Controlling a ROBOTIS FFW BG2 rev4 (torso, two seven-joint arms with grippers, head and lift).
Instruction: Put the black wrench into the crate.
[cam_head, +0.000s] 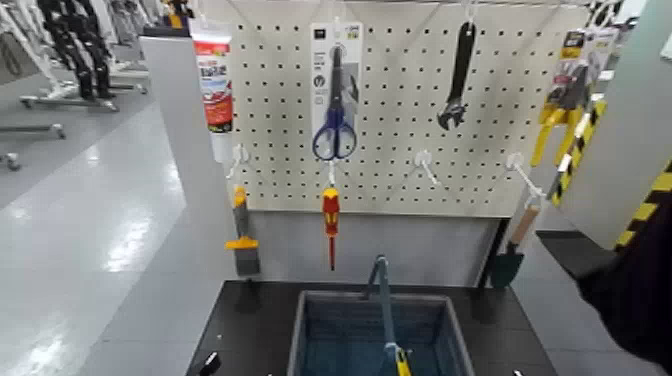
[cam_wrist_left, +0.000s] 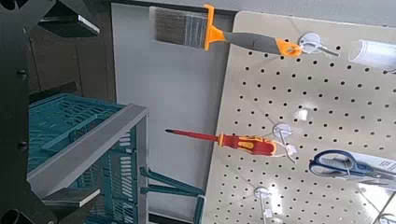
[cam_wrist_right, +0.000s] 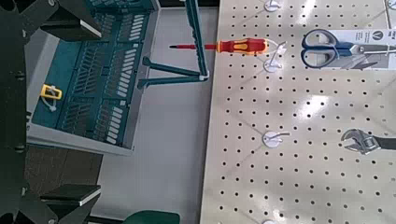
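Jaws apart, black wrench (cam_head: 461, 70) slim, head-down.

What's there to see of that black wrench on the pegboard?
The wrench hangs upright, handle up, from a white hook at the upper right of the pegboard, between the scissors and the yellow-handled tools. Its long, slim handle is black; the hooked head at the bottom looks greyer, like metal. A hole shows in the head. It isn't in the crate yet, and neither gripper is touching it.

The black wrench (cam_head: 457, 80) hangs jaw-down on the pegboard, above the blue-grey crate (cam_head: 380, 335).
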